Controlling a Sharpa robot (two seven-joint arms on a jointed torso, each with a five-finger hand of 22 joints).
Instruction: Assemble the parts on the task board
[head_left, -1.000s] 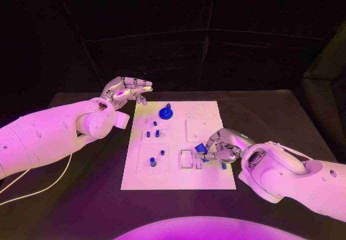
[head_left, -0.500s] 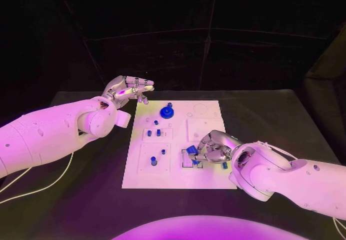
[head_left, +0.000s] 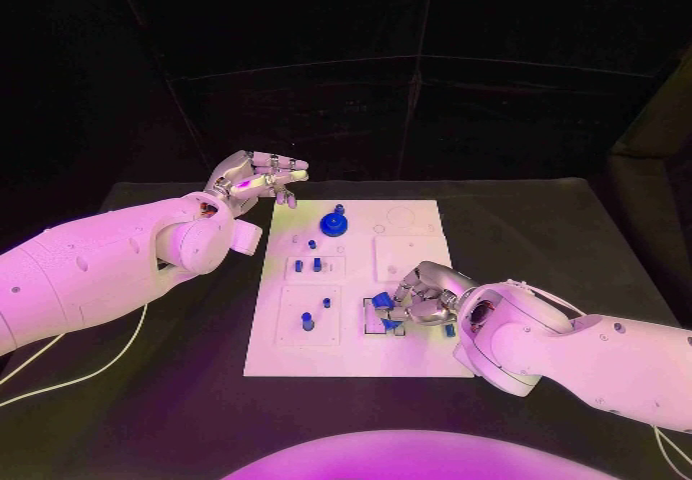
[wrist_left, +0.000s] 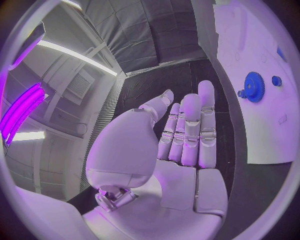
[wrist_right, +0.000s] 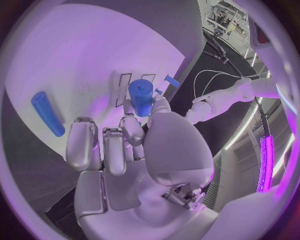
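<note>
Compared with one second ago, the right hand (head_left: 420, 296) has barely moved above the white rectangular task board (head_left: 418, 355) and still sits over the dark-outlined rectangular slot (head_left: 378, 318) near the board's near edge. It carries a short blue cylindrical plastic part (wrist_right: 141, 97), pinched between thumb and fingertips with the cylinder's end projecting beyond them; this grip leaves the free end exposed, presumably so it can be lowered into a seat. Whether the part already touches the board cannot be determined.

A second blue cylindrical peg (wrist_right: 47, 113) lies flat on the board beside the right hand, not yet assembled.

The left hand (head_left: 254, 180) hovers above the table just beyond the board's far left corner, fingers extended and apart, grasping nothing. This position appears chosen to keep it out of the working arm's path.

Already on the board: a blue toothed gear (wrist_left: 254, 86) standing near the far edge, with a small blue knob (wrist_left: 276, 80) next to it, and several small blue pegs (head_left: 306, 322) upright in the left-hand fixtures.

Current step, as judged: alignment of the held part over the slot before insertion. Misalignment at contact is the main risk.
</note>
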